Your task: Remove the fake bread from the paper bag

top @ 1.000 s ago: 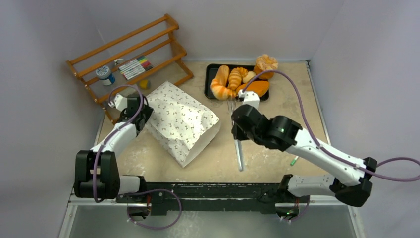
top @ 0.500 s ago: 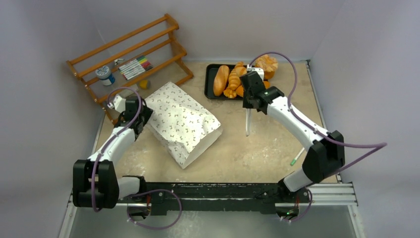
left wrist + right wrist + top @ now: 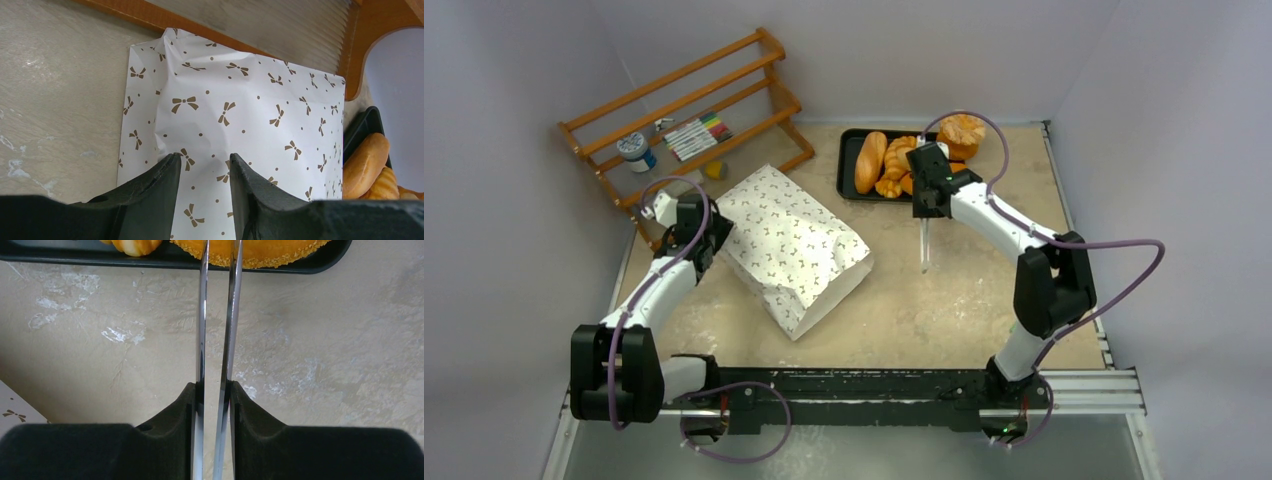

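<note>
The paper bag (image 3: 794, 245), white with small brown bows, lies on its side left of centre; whatever it holds is hidden. My left gripper (image 3: 712, 225) is at its far-left end, and in the left wrist view its jaws (image 3: 204, 158) stand part open over the bag (image 3: 240, 100). Fake bread lies in the black tray (image 3: 848, 150): a baguette (image 3: 870, 160), a croissant (image 3: 897, 160) and a round bun (image 3: 962, 128) at its back right. My right gripper (image 3: 924, 188) is shut on metal tongs (image 3: 202, 315), whose arms reach over a crumbed loaf (image 3: 270, 250) in the tray.
A wooden rack (image 3: 689, 110) at the back left holds markers (image 3: 696, 135) and a small jar (image 3: 635, 150). A small yellow item (image 3: 714, 170) lies by the rack's foot. Grey walls close in the table on three sides. The tongs' rear end (image 3: 924, 250) sticks out over the table.
My right arm has swung from mid-table out to the tray, carrying the tongs with it, and over the last half second its gripper has barely shifted. The left arm and the bag have stayed put.
</note>
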